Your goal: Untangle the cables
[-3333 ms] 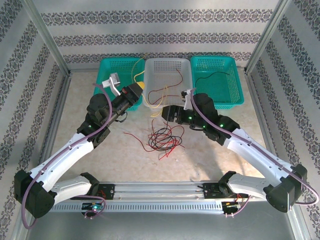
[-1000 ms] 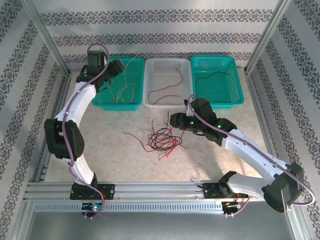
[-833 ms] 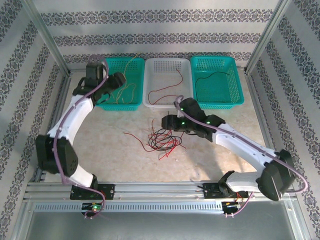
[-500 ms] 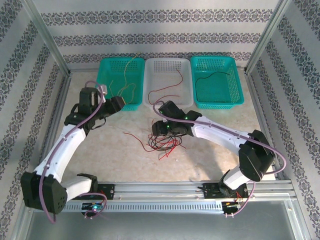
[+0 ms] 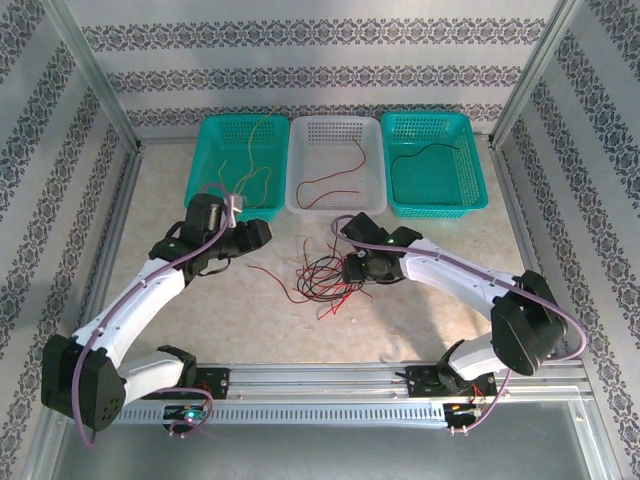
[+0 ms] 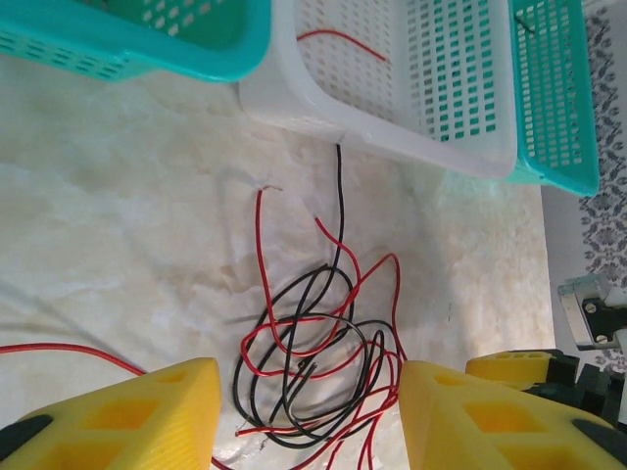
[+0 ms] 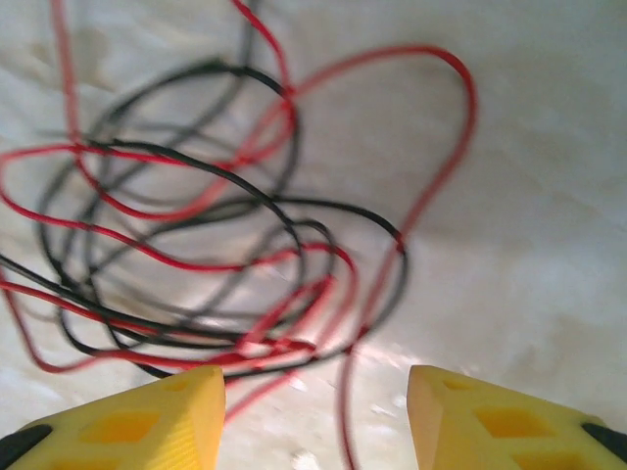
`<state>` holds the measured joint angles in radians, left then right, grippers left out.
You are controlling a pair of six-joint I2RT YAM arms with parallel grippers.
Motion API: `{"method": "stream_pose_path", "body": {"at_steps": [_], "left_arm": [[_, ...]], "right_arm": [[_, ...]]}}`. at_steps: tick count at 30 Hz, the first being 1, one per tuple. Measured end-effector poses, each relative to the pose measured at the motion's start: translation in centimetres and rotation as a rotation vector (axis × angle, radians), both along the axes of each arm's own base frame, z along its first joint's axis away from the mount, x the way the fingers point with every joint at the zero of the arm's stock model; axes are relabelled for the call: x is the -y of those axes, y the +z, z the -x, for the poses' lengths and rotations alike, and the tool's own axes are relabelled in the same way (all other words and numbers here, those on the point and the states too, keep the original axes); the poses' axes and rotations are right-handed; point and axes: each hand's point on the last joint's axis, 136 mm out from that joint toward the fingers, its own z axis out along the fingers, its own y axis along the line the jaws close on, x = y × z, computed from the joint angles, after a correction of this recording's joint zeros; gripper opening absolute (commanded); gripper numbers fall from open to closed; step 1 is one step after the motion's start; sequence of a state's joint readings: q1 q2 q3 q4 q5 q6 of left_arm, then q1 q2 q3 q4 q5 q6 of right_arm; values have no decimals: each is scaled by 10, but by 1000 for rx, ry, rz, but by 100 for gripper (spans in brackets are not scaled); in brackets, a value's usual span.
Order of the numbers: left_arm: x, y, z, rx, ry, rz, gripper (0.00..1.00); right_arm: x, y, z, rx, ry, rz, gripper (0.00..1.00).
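Midway across the pale marbled tabletop [image 5: 430, 320], just in front of the white basket [image 5: 372, 195], lies the tangle [image 5: 325, 280] of red and black cables, its hair-thin strands curled into overlapping loops. One black strand [image 6: 341, 206] runs straight from the knot up to the basket's near wall. A loose red strand [image 5: 268, 274] trails off on the tangle's left side.

The right gripper [image 7: 315, 411] hangs directly over the tangle's right part, its yellow fingers spread apart with nothing pinched between them. The wrist view is too blurred to tell whether they touch the loops. The left gripper [image 6: 309, 411] sits to the left of the tangle, near the loose red strand, and faces the knot with its fingers likewise parted and empty.

Behind them, three baskets stand in a row against the far edge. The left teal basket [image 5: 205, 150] holds a yellow cable [image 5: 255, 175]. The white one holds a red cable [image 5: 335, 178]. The right teal basket [image 5: 478, 170] holds a black cable [image 5: 420, 155].
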<state>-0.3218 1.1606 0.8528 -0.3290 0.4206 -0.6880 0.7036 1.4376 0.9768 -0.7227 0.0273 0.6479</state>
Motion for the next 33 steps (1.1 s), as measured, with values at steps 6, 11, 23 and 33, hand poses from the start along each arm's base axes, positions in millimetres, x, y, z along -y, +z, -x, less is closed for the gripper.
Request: {"method": "stream_pose_path", "body": {"at_steps": [6,11,23,33], "left_arm": [[8,-1,-5,-5,-13,-7,49],[9,13,-11,27,-12,3,49],[16,30,-14,64,-32,17,52],[79,44,-2,123,-231,38,63]], "right_arm": [[12,-19,17,-74,-18,10,47],[0,-23,23,-109,7,-60,33],[-13,-5,22,-99,34,-134,0],[-75,193,5,303,239,-483,0]]}}
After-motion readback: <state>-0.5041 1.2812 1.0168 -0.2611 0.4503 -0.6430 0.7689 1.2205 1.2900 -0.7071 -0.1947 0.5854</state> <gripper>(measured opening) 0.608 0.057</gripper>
